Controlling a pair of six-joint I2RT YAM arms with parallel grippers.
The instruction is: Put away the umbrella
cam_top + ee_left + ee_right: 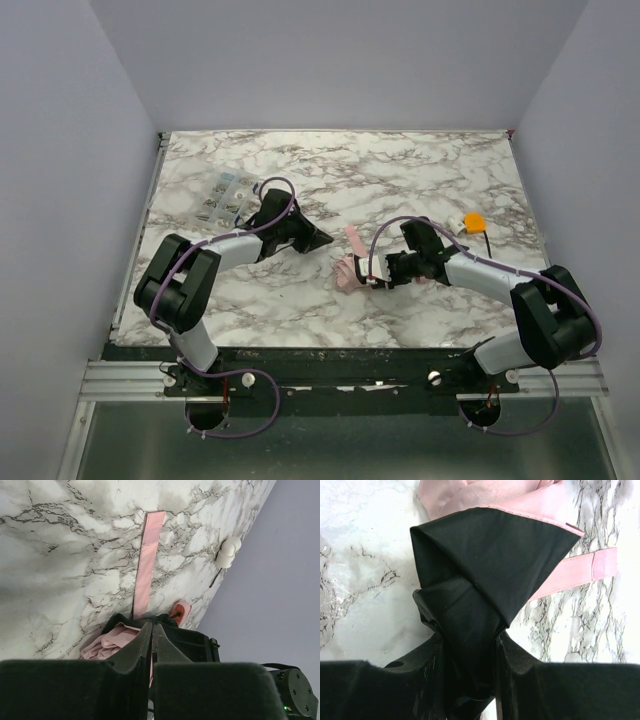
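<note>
At far left I see a clear tray (225, 197) on the marble table (400, 170); my left gripper (322, 239) is clenched on nothing, tips pressed together, just left of the umbrella (348, 272); the umbrella lies mid-table, its pink strap (149, 565) flat on the marble; my right gripper (470, 645) clamps its black fabric; a small orange object (474, 220) sits farther right.

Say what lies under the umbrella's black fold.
The umbrella shows pink fabric beyond the fold, and its strap runs onto the marble table. What lies directly beneath is covered.
</note>
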